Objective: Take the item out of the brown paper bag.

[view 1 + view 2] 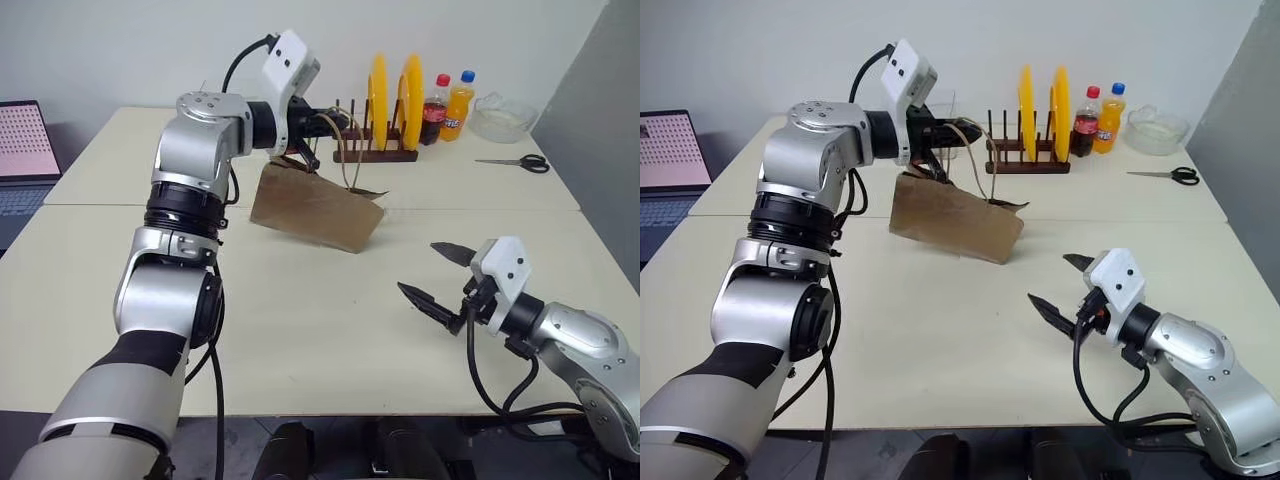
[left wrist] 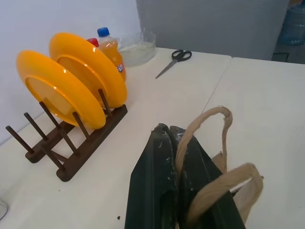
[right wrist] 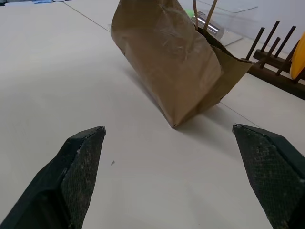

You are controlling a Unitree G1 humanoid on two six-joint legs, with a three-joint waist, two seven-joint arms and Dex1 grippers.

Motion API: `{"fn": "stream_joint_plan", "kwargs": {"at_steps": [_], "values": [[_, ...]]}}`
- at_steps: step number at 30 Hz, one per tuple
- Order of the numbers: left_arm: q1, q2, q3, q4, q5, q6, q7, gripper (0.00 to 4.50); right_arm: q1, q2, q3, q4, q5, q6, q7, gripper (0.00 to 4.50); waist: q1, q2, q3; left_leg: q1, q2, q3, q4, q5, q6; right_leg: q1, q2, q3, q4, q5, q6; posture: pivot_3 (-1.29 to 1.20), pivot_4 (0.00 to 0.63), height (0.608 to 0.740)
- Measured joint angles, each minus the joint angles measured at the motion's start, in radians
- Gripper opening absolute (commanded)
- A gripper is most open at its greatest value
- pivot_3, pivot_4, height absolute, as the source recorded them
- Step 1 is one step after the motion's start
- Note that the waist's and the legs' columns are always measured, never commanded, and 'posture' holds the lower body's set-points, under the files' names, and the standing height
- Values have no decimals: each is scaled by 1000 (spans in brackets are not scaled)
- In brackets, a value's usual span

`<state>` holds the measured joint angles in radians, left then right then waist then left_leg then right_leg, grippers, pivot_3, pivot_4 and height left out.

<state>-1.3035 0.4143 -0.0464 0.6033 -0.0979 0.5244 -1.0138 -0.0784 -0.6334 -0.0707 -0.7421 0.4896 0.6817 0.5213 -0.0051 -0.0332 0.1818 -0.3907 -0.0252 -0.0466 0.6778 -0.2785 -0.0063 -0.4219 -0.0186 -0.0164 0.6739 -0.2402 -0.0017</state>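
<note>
The brown paper bag (image 1: 315,210) hangs tilted in the middle of the table, one lower corner resting on the tabletop (image 3: 174,125). My left gripper (image 2: 169,131) is above the bag's mouth, shut on its tan loop handles (image 2: 205,124), just in front of the plate rack. My right gripper (image 1: 420,268) hovers low over the near right part of the table, open wide, pointing at the bag (image 3: 176,57) from a short distance. The item is hidden from view.
A wooden plate rack (image 1: 375,152) with two yellow plates (image 1: 378,90) stands behind the bag. A cola bottle (image 1: 435,110), an orange-drink bottle (image 1: 458,105), a glass bowl (image 1: 503,117) and scissors (image 1: 515,162) lie at the far right. A laptop (image 1: 20,160) sits at the left.
</note>
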Motion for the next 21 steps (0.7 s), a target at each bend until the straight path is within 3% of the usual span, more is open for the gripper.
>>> {"fn": "stream_joint_plan", "kwargs": {"at_steps": [13, 21], "values": [[90, 27, -27, -41, 4, 5, 7, 21, -20, 8, 19, 18, -7, -22, 1, 4500, 0, 0, 0, 1, 0, 0, 0, 0, 0, 0, 0, 1, 1, 0, 0, 0, 150, 740], [98, 59, -37, 36, 44, -132, 37, 21, -20, 12, 39, 18, -6, -25, 2, 4500, 0, 0, 0, 1, 0, 0, 0, 0, 0, 0, 0, 1, 2, 0, 0, 0, 150, 740]]}}
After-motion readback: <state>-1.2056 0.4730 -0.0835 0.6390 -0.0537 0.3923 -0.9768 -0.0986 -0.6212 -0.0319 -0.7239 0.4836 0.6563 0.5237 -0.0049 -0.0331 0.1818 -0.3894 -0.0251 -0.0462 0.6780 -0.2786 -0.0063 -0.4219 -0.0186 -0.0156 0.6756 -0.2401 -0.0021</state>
